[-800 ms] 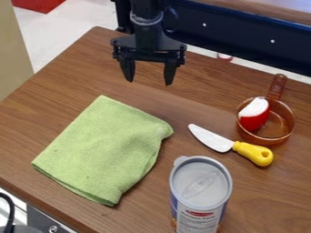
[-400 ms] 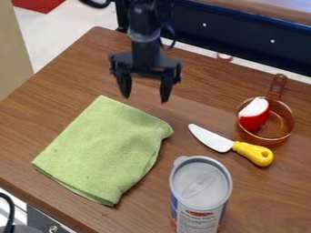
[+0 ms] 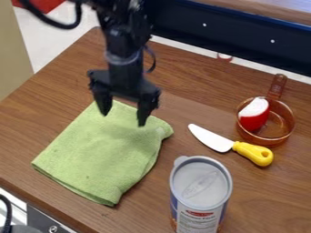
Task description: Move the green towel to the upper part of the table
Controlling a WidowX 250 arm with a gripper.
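Diagonally, the green towel (image 3: 100, 157) is lying across the left part of the desk (image 3: 36, 113)

Lengthwise, the green towel is running from the lower left toward the upper right of the view, and its long axis is following the slant of the desk's left edge. One corner is pointing toward the top of the view, another is jutting to the right toward the knife (image 3: 213, 139), a third is reaching left, and the last is pointing down toward the bottom. The lower-left side is running roughly along the desk's near edge.

The cloth is showing a pale, yellowish green and a soft, matt, slightly fuzzy surface. It is spreading mostly flat in a rough four-sided shape, with doubled layers showing along its lower-left side. The right-hand corner is bulging into a rounded, puckered fold with a small whitish spot, and the side below it is curving in a little before dropping to the bottom corner. A few tiny dark specks are dotting the lower half.

The end effector (image 3: 123, 119) is hanging above the upper end of the green towel, and its fingers are standing apart, released. Whether the tips are touching the cloth, the view is leaving unclear.
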